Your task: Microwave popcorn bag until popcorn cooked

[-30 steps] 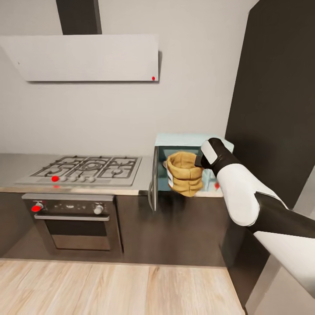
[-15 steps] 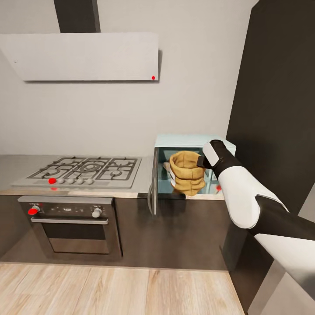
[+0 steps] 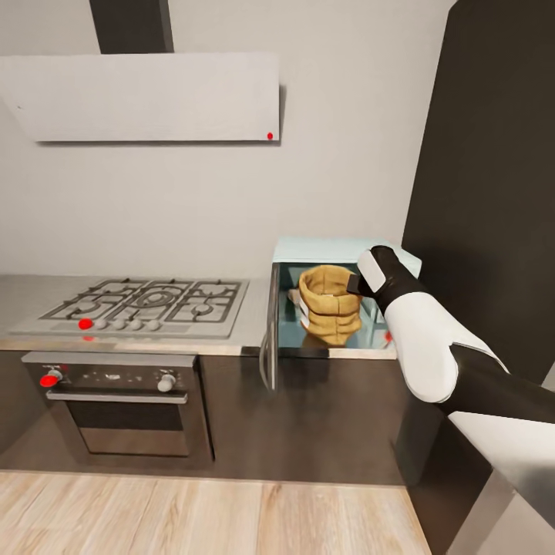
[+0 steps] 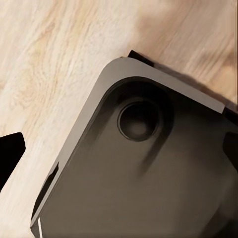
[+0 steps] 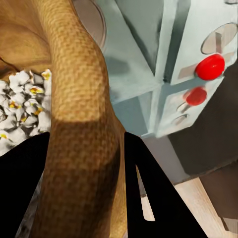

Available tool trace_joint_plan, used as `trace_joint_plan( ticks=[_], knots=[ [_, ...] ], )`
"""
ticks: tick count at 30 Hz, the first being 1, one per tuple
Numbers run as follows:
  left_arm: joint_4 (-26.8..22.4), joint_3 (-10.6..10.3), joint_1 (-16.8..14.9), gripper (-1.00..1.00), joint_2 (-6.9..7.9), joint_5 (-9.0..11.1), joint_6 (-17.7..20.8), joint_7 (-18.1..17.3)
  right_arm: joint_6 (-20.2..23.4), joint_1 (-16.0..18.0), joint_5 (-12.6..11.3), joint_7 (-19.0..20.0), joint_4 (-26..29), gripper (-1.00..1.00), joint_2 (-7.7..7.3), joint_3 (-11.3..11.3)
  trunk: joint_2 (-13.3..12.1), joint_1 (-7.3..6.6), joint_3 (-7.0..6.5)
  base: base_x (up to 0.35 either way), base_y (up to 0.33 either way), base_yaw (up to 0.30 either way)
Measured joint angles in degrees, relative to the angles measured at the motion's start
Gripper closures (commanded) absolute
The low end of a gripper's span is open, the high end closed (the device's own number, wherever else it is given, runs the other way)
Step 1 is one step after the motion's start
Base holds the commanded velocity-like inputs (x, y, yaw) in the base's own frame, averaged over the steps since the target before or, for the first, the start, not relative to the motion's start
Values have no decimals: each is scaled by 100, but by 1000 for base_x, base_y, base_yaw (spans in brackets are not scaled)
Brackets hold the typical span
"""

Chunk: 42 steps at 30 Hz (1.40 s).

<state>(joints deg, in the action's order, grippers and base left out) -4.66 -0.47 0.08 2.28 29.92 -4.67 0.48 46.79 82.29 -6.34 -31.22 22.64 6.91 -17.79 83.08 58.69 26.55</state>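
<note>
the right tool (image 3: 353,284) is pinched shut on the rolled rim of the popcorn bag (image 3: 329,305) in front of the open microwave (image 3: 339,251). the bag looks light, soft and crushable, so the thick rim seems the safest hold.

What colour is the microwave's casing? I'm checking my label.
Pale mint-blue microwave, clearest in the head view.

The microwave (image 3: 339,250) door (image 3: 269,327) is standing wide open, leaving the front clear. The bag (image 3: 329,304) and right gripper (image 3: 353,284) are taking up the opening; a dark cabinet (image 3: 486,193) is crowding the right side.
</note>
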Motion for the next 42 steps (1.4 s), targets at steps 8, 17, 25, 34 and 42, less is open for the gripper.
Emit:
trace_joint_plan(
  ticks=[8, 17, 25, 34, 42],
  knots=[
    [0, 0, 0, -100, 0, 0, -2, 0, -31, -1, -52, 3, -9, 100, -5, -17, -1, 2, 0, 269, 0, 0],
    [0, 30, 0, -100, 0, 57, -9, -1, -31, 0, -29, 3, -6, 100, 5, -21, -2, 4, 0, 9, 0, 0],
    [-1, 9, 0, -100, 9, 44, -7, -8, -29, -2, -42, 4, -10, 100, 35, -22, -2, 0, 1, 213, 0, 0],
    [-1, 21, 0, -100, 9, 55, -9, -3, -8, -5, -11, 6, -13, 100, 19, -17, -2, 3, 2, 239, 0, 0],
    [-1, 33, 0, -100, 9, 64, -9, -4, -6, -5, -7, 7, -13, 100, 9, -17, -3, 4, 2, 4, 0, 0]
  ],
)
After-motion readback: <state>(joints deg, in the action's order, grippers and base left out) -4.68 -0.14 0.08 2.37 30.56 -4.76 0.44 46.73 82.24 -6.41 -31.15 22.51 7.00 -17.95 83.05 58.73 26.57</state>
